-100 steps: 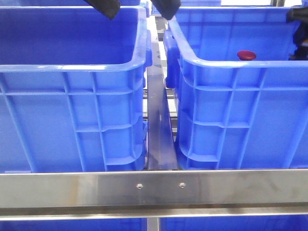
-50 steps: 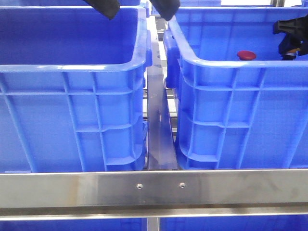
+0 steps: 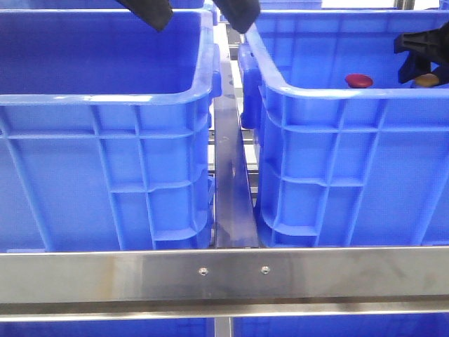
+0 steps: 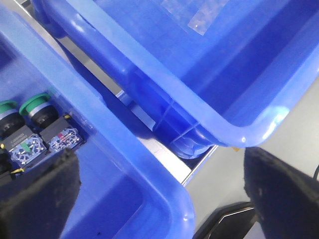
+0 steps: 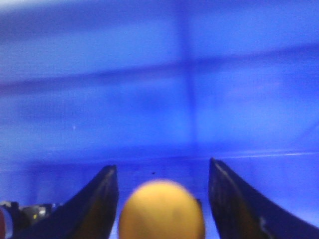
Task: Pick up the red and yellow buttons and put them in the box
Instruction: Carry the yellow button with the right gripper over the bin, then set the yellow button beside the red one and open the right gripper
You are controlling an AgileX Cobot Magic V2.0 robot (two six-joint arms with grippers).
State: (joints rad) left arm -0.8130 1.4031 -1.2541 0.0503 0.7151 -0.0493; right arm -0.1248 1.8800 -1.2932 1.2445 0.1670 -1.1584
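Observation:
My right gripper (image 3: 419,67) is inside the right blue crate (image 3: 337,95), near its right side. It is open around the yellow button (image 3: 426,80), whose blurred cap sits between the two dark fingers in the right wrist view (image 5: 162,211). The red button (image 3: 359,80) lies in the same crate, left of that gripper. My left gripper (image 3: 198,12) hangs open and empty above the gap between the two crates. The left blue crate (image 3: 105,98) shows no buttons.
A steel rail (image 3: 224,274) runs across the front, and a steel strip (image 3: 230,182) lies between the crates. Two green-capped buttons (image 4: 32,104) with contact blocks lie in one crate under my left gripper (image 4: 159,199).
My right gripper has moved left from the edge of the front view, and the yellow button has come into sight with it. The left arm has barely moved.

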